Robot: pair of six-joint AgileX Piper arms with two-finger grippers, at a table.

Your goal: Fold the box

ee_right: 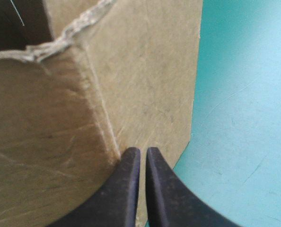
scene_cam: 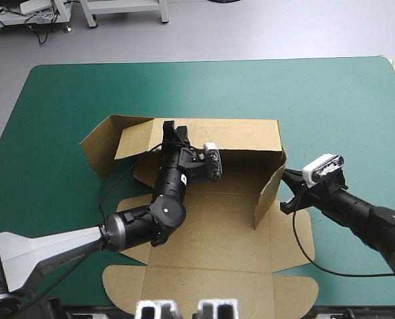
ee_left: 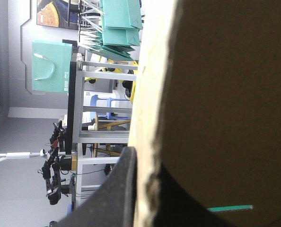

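Brown box (scene_cam: 217, 222): left claw (scene_cam: 173, 127) pinches back wall, right claw (ee_right: 143, 151) touches side.

This is a robotics lab or test workshop rather than a home. In the high view the surface (scene_cam: 330, 93) has a teal-green cover and stands on a bare grey floor (scene_cam: 264, 30). At the upper left of that frame are the pale metal legs of workbenches (scene_cam: 91, 14), with loose cables (scene_cam: 41, 30) trailing under them. The left wrist view, turned on its side, shows a grey metal rack (ee_left: 102, 75) in its left half, teal paper carrier bags (ee_left: 53, 66) at upper left, and a blue chair (ee_left: 100, 100) at centre left.
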